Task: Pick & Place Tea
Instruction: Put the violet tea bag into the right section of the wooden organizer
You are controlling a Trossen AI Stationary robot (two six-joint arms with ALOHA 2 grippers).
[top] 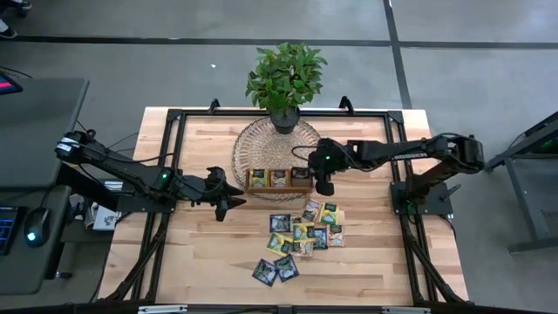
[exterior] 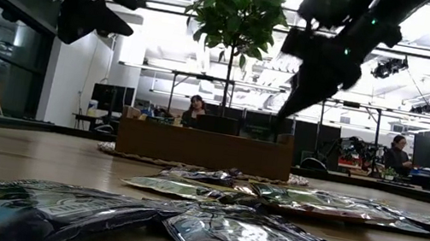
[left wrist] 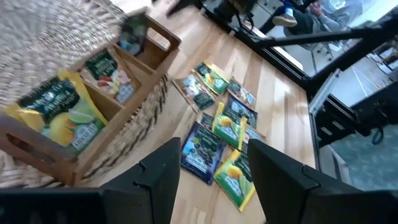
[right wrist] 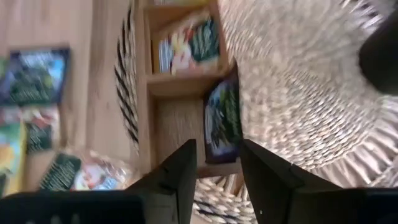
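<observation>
- Nearest us, low view: two dark, glossy tea sachets (exterior: 181,228) lie flat on the surface, slightly crinkled.
- Behind them we see the main tea pile (top: 305,228), yellow-green, dark blue & green square wrappers w/ small labels, overlapping, between the near pair and the tray.
- Wooden tray (top: 278,180) sits on a round woven mat (top: 261,148); three compartments. One end holds a yellow-green sachet (left wrist: 59,115), the middle one a pale sachet w/ red print (left wrist: 112,78), and the other end a dark sachet (right wrist: 221,121) leaning on edge against the tray wall.
- Right gripper (top: 323,186) hangs just above that end compartment; jaws parted, released, the dark sachet apart from them.
- Left gripper (top: 234,194) hovers above the surface beside the tray's other end; jaws apart, nothing between them.
- Surface (top: 200,253): light wood planks in a black frame.
- Potted plant (top: 284,83) at the mat's far edge.
- Room beyond: desks, monitors, two seated people (exterior: 196,109), ceiling lights.
</observation>
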